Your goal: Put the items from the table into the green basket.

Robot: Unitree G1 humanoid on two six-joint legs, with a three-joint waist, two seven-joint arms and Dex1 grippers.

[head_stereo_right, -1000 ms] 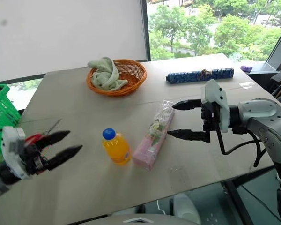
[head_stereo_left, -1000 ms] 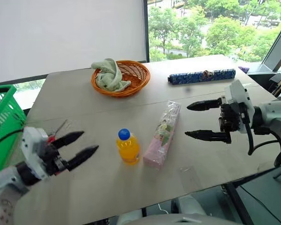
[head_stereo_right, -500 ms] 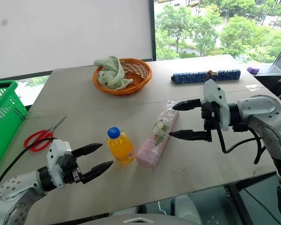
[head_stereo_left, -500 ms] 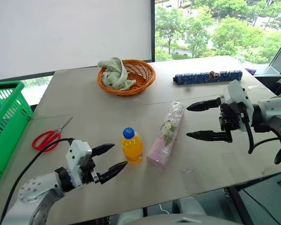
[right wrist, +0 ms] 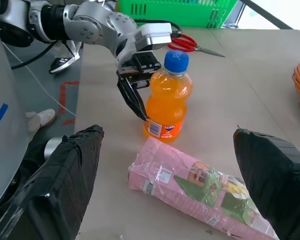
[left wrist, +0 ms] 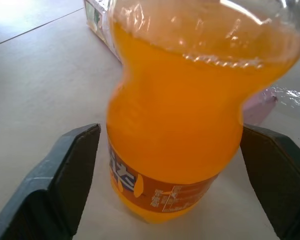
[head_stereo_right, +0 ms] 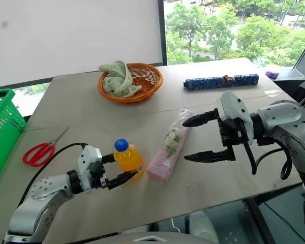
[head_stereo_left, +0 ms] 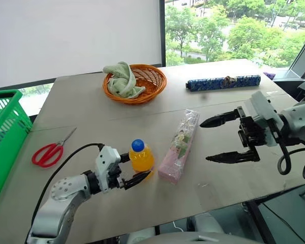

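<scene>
A small orange bottle with a blue cap stands upright on the table. My left gripper straddles its lower body, open, its fingers close on either side with a thin gap. The pink flowery packet lies just right of the bottle. Red-handled scissors lie on the left part of the table. The green basket stands at the left edge. My right gripper hovers open and empty, right of the packet and pointing left.
An orange wicker basket holding a pale green cloth sits at the back. A long blue patterned packet lies at the back right. The table's front edge runs close below both grippers.
My left gripper has travelled right, from near the scissors to the bottle, and its fingers have narrowed around it. The right gripper has stayed almost in place.
</scene>
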